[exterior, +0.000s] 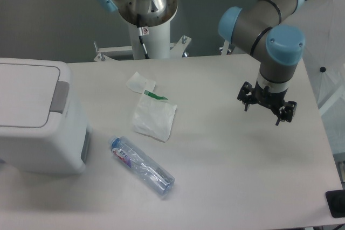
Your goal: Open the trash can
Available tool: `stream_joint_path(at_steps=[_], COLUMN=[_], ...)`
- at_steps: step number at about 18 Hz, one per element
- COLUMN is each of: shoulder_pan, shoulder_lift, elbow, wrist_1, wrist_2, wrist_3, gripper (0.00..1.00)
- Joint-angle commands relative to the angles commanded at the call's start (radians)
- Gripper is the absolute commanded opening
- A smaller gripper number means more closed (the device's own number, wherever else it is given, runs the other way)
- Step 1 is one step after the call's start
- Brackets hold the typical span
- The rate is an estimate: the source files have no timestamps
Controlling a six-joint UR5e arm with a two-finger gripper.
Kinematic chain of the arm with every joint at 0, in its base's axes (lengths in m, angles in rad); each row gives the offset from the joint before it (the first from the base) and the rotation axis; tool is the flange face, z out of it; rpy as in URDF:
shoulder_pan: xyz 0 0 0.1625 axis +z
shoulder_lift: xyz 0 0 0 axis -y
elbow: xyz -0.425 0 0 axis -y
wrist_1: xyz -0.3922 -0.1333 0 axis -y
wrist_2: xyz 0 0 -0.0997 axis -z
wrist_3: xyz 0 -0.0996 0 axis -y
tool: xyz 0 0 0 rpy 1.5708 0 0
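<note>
- Trash can (38, 119) at the left edge of the table (237, 176): a big white boxy bin with rounded corners, partly cut off by the left border of the view.
- Its flat white lid (24, 94) lies closed on top, and a grey push tab (60, 96) sits along the lid's right edge.
- A second grey panel (85, 146) shows low on the bin's right side wall.
- The hand (267, 107) hangs over the right part of the table, well apart from the trash can, pointing down from a wrist with blue caps (284, 44).
- Its dark fingers (284, 113) are seen from above and show on both sides below the wrist, spread wide open; nothing is visible between them.
- A clear plastic bottle (142, 166) lies on its side near the middle of the table, just right of the bin and nearer to the viewer, with its blue cap end toward the bin.
- A white plastic bag (154, 118) lies flat farther back from the bottle, with a small green strip (156, 96) at its far edge.
- A small crumpled white wrapper (140, 82) lies just beyond the bag, touching or nearly touching it.
- The arm's round base (146, 4) stands at the far edge of the table, on a white pedestal.
- A black object (336, 203) is cut off at the near right corner.
</note>
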Motion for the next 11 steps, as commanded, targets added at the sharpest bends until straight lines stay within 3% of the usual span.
stream_joint_path(at_steps=[7, 11], shoulder_pan=[-0.002, -0.026], shoulder_lift=[0.000, 0.031], elbow=[-0.012, -0.031], wrist_1=[0.000, 0.002], wrist_2=[-0.005, -0.005], wrist_3=[-0.009, -0.136], gripper=[1.00, 1.00])
